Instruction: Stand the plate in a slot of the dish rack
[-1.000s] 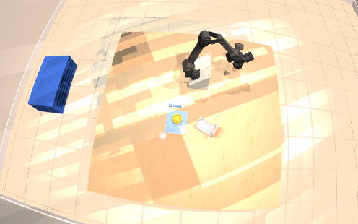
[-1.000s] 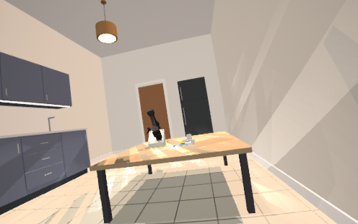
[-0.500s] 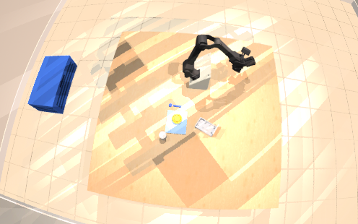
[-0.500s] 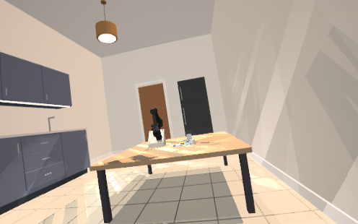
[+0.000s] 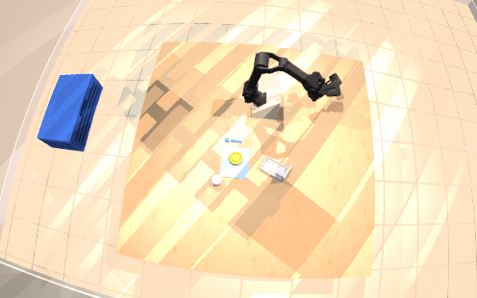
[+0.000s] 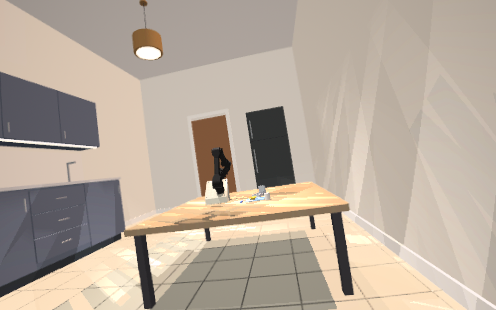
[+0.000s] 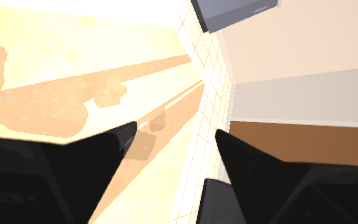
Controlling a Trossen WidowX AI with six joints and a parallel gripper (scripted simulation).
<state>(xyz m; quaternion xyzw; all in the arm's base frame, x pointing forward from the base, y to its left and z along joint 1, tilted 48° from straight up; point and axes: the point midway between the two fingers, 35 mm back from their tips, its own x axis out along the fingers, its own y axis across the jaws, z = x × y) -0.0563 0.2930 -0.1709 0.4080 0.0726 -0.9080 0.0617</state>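
A yellow plate [image 5: 236, 158] lies flat on a light blue mat [image 5: 241, 173] in the top view. The pale grey dish rack [image 5: 275, 168] [image 6: 261, 189] stands on the table to the right of the mat. Its slots are too small to make out. My gripper [image 7: 177, 129] is open, with nothing between its fingers in the wrist view. In the top view it is at the upper right of the table, well away from plate and rack. The wrist view shows neither plate nor rack.
A small blue utensil [image 5: 233, 140] lies just above the mat. A white ball lies at the mat's lower left corner. The arm's white base [image 5: 271, 110] [image 6: 216, 199] is behind them on the wooden table. A blue cabinet [image 5: 67, 108] stands on the floor off the table's left side.
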